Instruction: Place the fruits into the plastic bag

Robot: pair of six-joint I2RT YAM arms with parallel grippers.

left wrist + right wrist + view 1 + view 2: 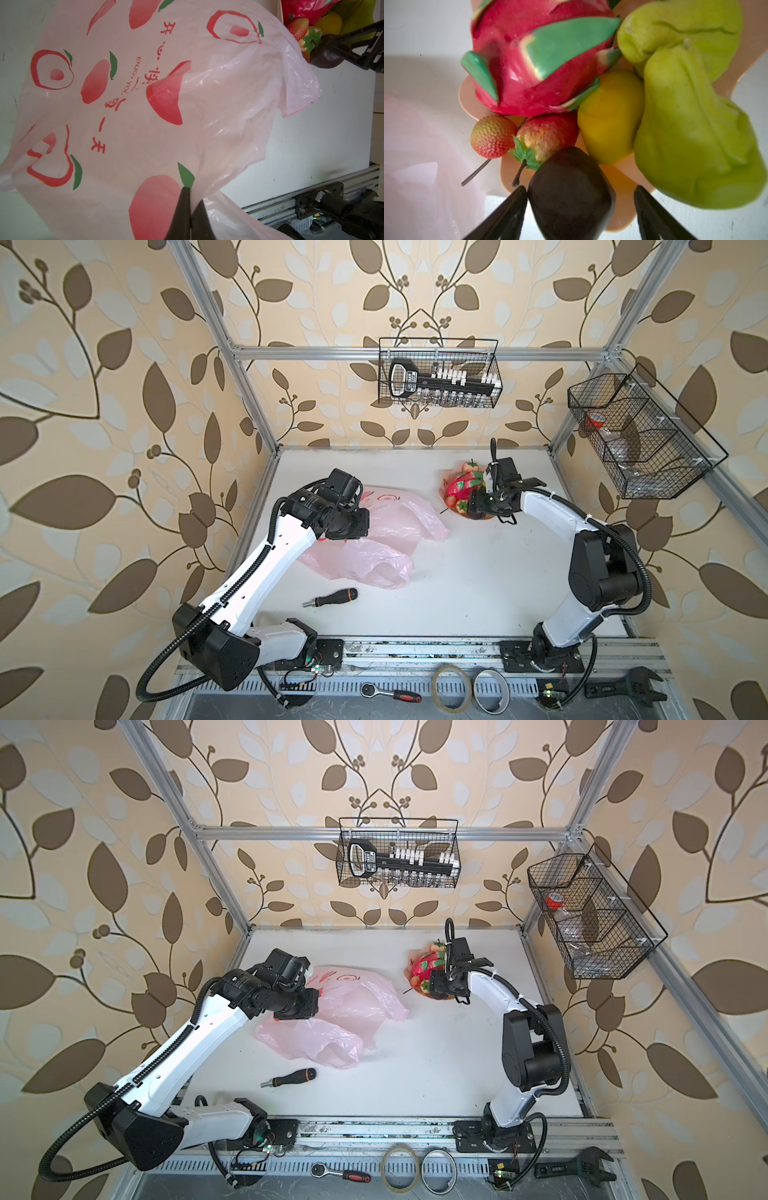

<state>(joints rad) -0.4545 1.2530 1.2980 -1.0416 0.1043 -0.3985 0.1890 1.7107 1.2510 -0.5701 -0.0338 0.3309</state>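
Note:
The pale-pink plastic bag (386,526) (349,1002) lies crumpled at the left centre of the table. My left gripper (192,193) is shut on a fold of the bag (145,104), at a printed peach. The fruits are heaped on a peach-coloured plate (467,99) at the back right: a dragon fruit (533,62) (461,485), a green pear (695,135), a lemon (610,118) and small reddish fruits. At the plate's near edge, my right gripper (580,189) stands open around the dark plum (571,207). One finger touches the plum and the other stands clear of it.
A black-handled screwdriver (330,598) lies in front of the bag. A ratchet (390,693), two tape rolls (451,686) and a wrench (623,686) sit on the front rail. Wire baskets hang on the back wall (438,373) and on the right wall (636,435).

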